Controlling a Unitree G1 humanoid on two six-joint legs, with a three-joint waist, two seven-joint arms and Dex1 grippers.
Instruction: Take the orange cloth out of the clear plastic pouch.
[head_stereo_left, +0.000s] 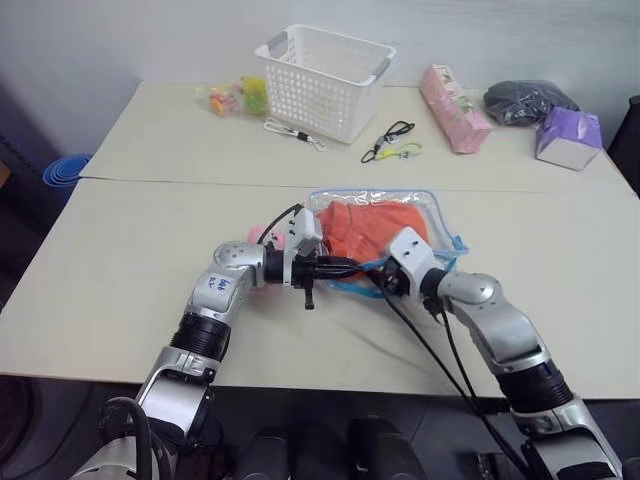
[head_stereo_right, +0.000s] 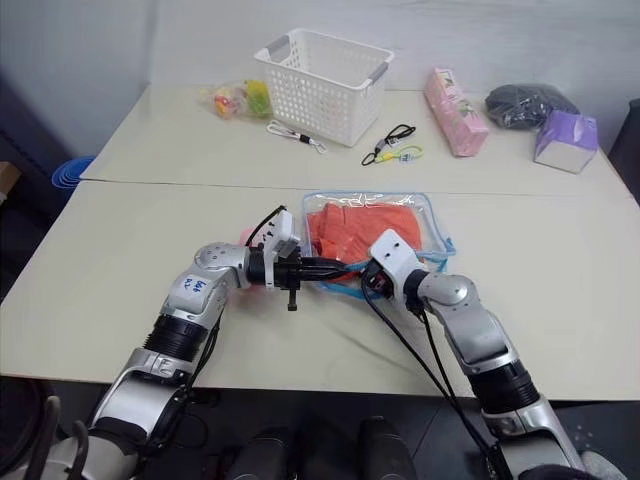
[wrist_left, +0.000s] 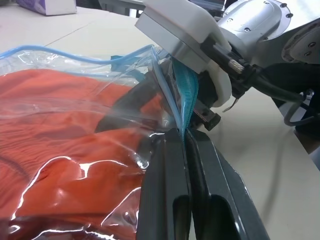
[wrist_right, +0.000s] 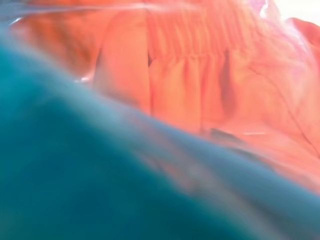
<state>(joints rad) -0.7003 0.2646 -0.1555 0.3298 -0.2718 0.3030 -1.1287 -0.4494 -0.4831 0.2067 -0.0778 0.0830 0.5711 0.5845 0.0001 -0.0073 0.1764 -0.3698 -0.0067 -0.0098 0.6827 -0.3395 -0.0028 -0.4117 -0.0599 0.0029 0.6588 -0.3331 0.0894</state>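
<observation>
Orange cloth (head_stereo_left: 375, 228) wrinkled, inside clear plastic pouch (head_stereo_left: 438, 208) lying flat on table.

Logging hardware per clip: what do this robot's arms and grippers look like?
Both arms are silver-grey metal with black ribbed forearm sections and white wrist housings. The left gripper and right gripper have black fingers. Black cables loop along each arm; a blue handwritten mark sits on the left arm's elbow casing.

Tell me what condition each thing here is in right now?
Clear plastic pouch with blue edging: flat on table, edge pinched.
Bright orange cloth: inside pouch.
White plastic basket: upright.
Left claw: shut on pouch edge.
Right claw: at pouch opening.
</observation>
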